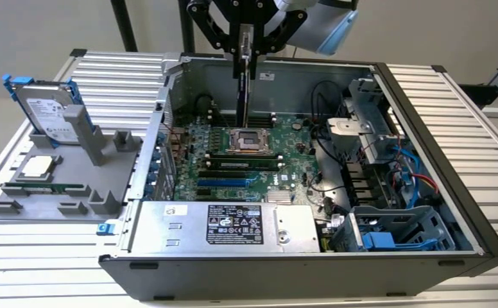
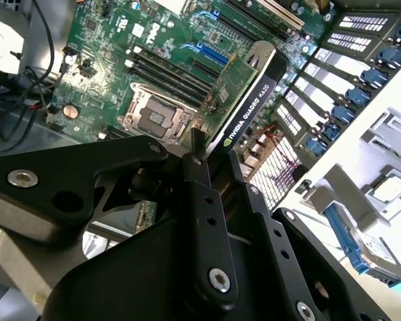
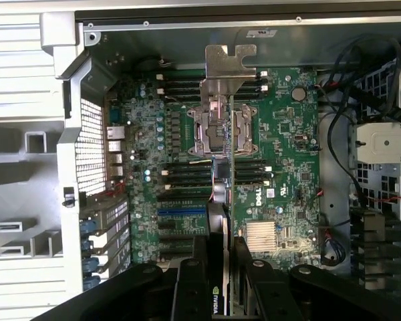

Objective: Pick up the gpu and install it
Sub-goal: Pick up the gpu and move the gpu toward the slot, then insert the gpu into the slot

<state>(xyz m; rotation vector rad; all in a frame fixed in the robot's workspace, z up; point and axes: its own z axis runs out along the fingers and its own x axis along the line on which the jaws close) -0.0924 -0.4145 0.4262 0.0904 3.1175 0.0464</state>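
Black two-finger gripper (image 1: 246, 51) on the arm is closed narrow on the gpu (image 1: 244, 96), a flat card with a green circuit board on one face and a black cooler shroud on the other. The card hangs on its edge, upright, above the green motherboard (image 1: 231, 154) that lies inside the open dark grey computer case (image 1: 317, 269). In the exterior view its lower end is over the board, just behind the square metal processor socket (image 1: 247, 138), and I cannot tell whether it touches the board. In the second wrist view the fingers (image 2: 199, 174) press the card (image 2: 247, 107) from both faces at its near end. In the first wrist view the card's silver metal bracket (image 3: 228, 67) stands over the socket area of the motherboard. Beside the motherboard, outside the case on the exterior view's left, a silver hard drive with blue frame (image 1: 48, 112) stands in a grey plastic holder (image 1: 26, 192).
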